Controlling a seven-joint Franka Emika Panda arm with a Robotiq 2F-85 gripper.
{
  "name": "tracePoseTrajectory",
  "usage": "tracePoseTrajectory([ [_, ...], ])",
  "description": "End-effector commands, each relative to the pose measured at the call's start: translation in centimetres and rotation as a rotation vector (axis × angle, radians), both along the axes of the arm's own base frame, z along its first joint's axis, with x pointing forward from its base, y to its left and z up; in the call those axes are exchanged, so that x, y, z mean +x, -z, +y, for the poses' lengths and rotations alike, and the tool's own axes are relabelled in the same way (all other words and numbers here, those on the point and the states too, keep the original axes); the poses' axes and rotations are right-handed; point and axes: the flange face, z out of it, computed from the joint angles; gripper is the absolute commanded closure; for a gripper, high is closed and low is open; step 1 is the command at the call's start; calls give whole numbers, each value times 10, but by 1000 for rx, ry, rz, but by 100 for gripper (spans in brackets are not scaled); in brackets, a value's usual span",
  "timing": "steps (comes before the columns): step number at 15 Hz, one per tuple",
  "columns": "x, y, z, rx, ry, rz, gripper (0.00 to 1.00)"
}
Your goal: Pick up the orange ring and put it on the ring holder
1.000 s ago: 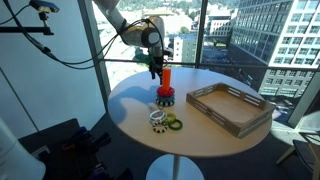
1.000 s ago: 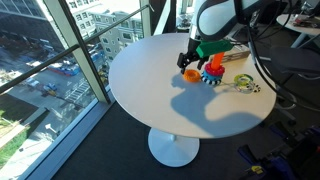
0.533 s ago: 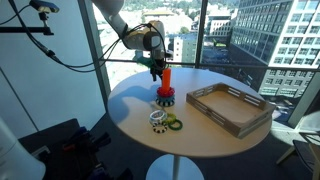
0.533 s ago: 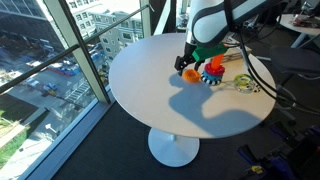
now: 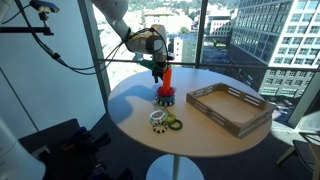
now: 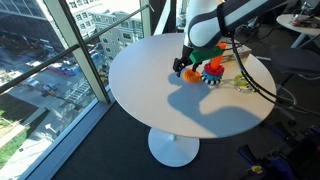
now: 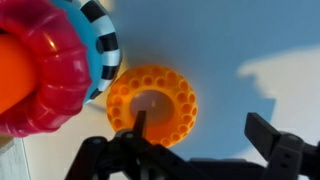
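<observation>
orange ring (image 7: 180, 100) lies flat on the white table (image 5: 200, 140), just beside the ring holder (image 5: 167, 78), on the window side. gripper (image 7: 198, 128) low over it, jaws spread wide and holding nothing: in the wrist view one finger (image 7: 139, 125) points into the ring's hole, the other stands well out to the side over bare table. the holder carries a red ring (image 7: 45, 75) over a blue-and-white striped ring (image 7: 100, 40); cannot tell if the orange ring touches the striped one. white ring (image 5: 158, 118) and yellow-green ring (image 5: 174, 124) lie nearer the table edge; wooden tray (image 5: 232, 110) sits apart.
</observation>
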Motion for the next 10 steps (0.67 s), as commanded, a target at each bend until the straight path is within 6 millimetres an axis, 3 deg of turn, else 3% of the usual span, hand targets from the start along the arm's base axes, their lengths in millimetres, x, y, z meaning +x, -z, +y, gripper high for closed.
tracePoseTrajectory([
  [1, 11, 2, 0, 4, 5, 8, 0],
  [10, 7, 3, 3, 1, 12, 21, 0],
])
